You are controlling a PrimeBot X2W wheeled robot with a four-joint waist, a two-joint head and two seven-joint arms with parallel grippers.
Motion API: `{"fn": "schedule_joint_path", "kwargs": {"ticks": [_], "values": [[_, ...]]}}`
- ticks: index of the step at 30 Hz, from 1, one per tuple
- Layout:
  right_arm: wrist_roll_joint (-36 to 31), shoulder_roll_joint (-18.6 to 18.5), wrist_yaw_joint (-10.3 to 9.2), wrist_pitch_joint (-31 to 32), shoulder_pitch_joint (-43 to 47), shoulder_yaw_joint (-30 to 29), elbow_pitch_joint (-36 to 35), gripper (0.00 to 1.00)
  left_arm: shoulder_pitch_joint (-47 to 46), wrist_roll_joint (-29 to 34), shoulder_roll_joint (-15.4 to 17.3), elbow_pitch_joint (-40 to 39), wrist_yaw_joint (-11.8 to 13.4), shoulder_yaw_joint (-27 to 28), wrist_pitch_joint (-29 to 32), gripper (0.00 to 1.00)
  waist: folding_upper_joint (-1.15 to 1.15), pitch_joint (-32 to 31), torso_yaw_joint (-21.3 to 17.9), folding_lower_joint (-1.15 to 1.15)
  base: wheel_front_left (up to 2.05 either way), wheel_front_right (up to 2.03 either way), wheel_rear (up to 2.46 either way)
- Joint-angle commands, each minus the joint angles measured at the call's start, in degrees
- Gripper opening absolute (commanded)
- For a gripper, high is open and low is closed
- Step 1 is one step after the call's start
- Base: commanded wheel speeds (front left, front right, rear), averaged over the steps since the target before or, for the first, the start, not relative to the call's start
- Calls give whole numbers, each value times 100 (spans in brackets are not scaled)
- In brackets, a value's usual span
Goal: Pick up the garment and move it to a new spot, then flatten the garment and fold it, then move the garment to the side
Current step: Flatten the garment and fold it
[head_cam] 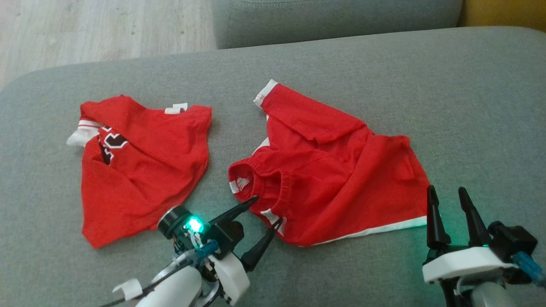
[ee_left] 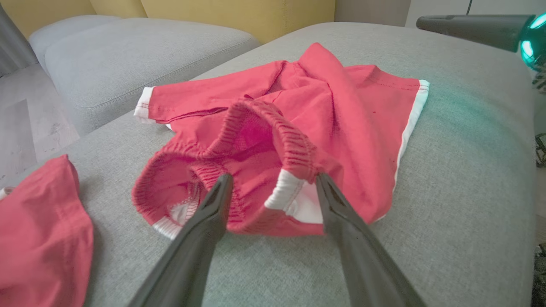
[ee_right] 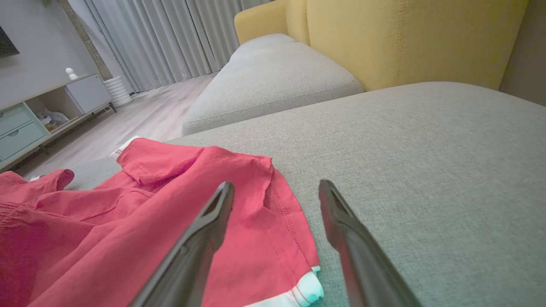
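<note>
- Reaching in with its fingers spread wide, the left pincer (head_cam: 268,209) sits at the near end of the red shorts (head_cam: 337,170). One fingertip is on each side of the bunched elastic waistband (ee_left: 294,140), and nothing is pinched yet.
- The right pincer (head_cam: 447,189) is spread as well and holds nothing. It stands just beside the shorts' corner where the white hem (head_cam: 384,228) ends.
- The shorts lie crumpled to the right of the grey cushion's (head_cam: 469,106) middle, toward its near edge. With both pincers around them, I judge them to be the garment to lift.
- To do the pickup well, I would lower the left fingertips over one thickness of waistband, not the whole rolled bundle. The right pincer should close on the hem corner at a matching height.
- Lifting both ends together should let the cloth hang open instead of twisting.
- A red jersey (head_cam: 145,166) with dark lettering lies toward the cushion's left edge, apart from the shorts. The lift should steer clear of it.
- The cushion's far right corner is bare and looks like the roomiest new spot.
- The woven grey fabric looks soft and yielding, so pressing down hard may snag it.
- Beyond are a second cushion (ee_right: 273,76), a yellow backrest (ee_right: 405,38), pale wood floor (head_cam: 85,30), grey curtains (ee_right: 170,38) and a low cabinet (ee_right: 25,119).
</note>
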Motion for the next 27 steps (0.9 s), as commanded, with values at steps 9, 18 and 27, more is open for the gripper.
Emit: {"fn": "schedule_joint_path", "kwargs": {"ticks": [9,18,27], "values": [[61,-33,-4,-63,-249,155,-83,100,-402,-254,205,-186,11,-21,115,100,0,44,-89,0,0,0,0],[68,-33,-4,-63,-258,171,2,100,-493,-461,264,-179,10,-260,184,0,0,52,-104,0,0,0,0],[-171,-33,-4,100,-229,148,744,100,-373,-652,252,-299,89,-182,34,0,0,-70,13,0,0,0,0]]}}
